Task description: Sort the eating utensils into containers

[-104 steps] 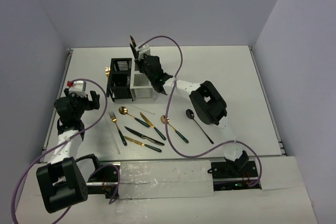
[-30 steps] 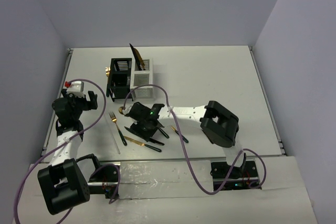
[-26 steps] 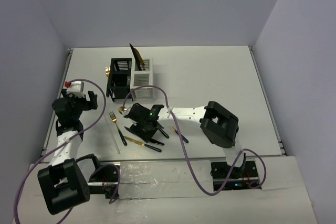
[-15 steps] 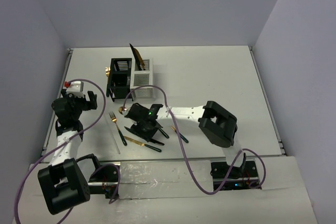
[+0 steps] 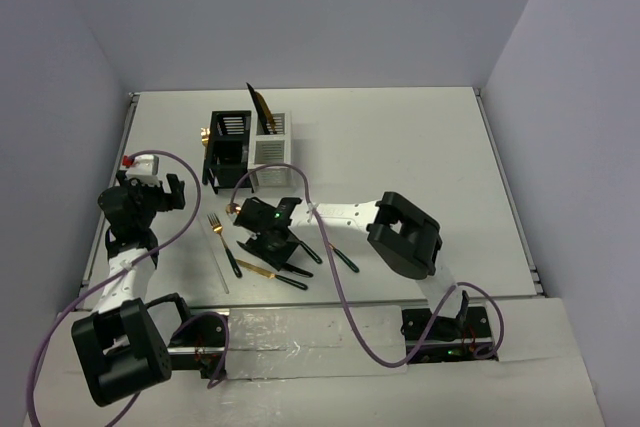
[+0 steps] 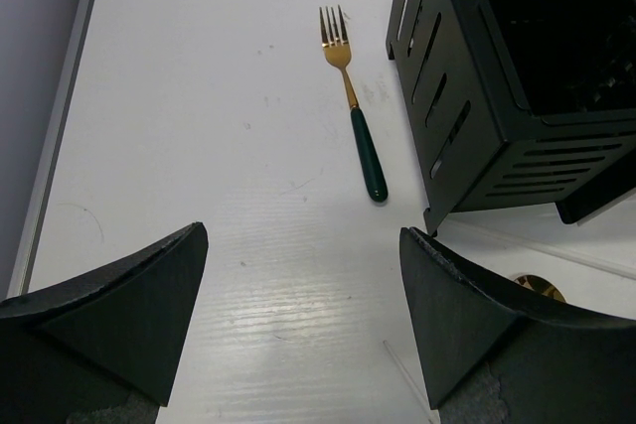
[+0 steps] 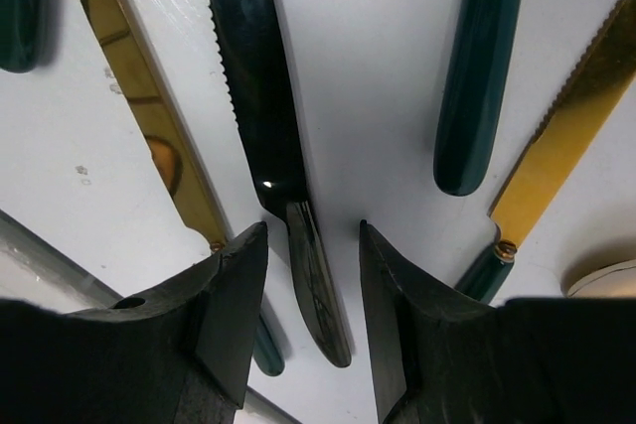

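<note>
The right gripper [image 7: 303, 315] has its jaws apart, one finger on either side of the handle of an all-black knife [image 7: 260, 116] that lies flat on the desk; the fingers are not closed on it. Beside that knife, in the wrist view, lie a gold blade [image 7: 149, 116] on one side and a dark green handle [image 7: 477, 76] and a second, serrated gold blade [image 7: 556, 166] on the other, all apart from each other. From above, the right gripper [image 5: 268, 237] sits low over the cluster of utensils toward the near edge of the desk, left of centre. Over the last second it has slid a little to the left, and the arm's elbow has followed; a few seconds ago it was up at the containers, and the gold-headed piece [image 5: 262, 107] it carried now stands leaning in the white caddy [image 5: 270, 150].

The left gripper [image 6: 298, 335] also has its jaws wide apart and holds nothing; it hangs over the left edge of the desk, unmoved. Ahead of it lie a gold fork with a green handle [image 6: 355, 111] and the black caddy [image 6: 517, 86], which is joined to the white one near the far middle of the desk.

No brand, label or writing can be read anywhere.
</note>
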Motion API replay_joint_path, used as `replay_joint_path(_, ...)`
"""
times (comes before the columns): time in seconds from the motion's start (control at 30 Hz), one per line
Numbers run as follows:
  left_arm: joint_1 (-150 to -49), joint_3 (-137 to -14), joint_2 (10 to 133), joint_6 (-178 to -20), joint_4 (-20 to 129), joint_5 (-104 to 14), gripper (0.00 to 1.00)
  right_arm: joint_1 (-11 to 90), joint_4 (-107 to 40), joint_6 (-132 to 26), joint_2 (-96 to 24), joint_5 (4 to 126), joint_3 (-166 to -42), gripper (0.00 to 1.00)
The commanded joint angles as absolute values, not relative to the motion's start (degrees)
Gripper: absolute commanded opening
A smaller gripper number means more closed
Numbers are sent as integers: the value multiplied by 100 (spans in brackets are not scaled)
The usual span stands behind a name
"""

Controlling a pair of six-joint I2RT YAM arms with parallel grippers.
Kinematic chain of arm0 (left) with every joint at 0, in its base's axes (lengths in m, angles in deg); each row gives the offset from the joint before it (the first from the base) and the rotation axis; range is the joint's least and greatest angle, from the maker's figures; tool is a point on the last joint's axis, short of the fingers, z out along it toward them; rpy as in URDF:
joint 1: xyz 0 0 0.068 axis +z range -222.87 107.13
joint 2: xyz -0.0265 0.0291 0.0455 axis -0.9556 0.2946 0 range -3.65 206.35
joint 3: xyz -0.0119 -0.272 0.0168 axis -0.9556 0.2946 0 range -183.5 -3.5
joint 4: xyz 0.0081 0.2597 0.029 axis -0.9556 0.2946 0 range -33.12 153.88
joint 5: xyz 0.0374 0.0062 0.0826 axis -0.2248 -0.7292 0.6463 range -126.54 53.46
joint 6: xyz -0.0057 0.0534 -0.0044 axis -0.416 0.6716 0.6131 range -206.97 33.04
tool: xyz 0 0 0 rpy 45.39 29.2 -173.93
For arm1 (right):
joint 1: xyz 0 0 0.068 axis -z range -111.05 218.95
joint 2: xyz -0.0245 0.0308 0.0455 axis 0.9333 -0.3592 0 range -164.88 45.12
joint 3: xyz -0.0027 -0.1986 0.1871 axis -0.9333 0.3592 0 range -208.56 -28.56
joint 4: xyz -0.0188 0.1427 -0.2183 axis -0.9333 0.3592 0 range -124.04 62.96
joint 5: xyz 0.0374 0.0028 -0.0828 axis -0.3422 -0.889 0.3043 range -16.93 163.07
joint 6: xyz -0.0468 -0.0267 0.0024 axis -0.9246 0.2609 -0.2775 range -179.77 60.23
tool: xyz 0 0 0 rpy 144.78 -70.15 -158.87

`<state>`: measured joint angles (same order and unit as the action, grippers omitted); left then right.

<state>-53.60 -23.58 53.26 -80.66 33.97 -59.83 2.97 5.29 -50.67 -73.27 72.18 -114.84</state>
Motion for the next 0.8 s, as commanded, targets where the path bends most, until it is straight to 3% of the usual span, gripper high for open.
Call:
replay_joint_path(0.0,-5309,-2530,5339,-8081,3342,-6142,88,233,674,-5125,-7450,7271,-11785,49)
replay_joint_path(0.23,-5292,-2530,5331,-8081,3333,-6168,88,233,902,-5142,-7634,7298,-11900,49)
replay_joint_path(0.53,-5265,-2539,5357,-8099,3324,-6185,88,198,903,-5177,-7722,7298,-11873,14)
replay_joint_path(0.57,-5256,-2530,5357,-8090,3333,-6185,88,198,885,-5195,-7722,7324,-11873,3)
replay_joint_path(0.77,-5248,-2539,5357,-8108,3333,-6203,88,119,675,-5318,-7521,7955,-11654,0)
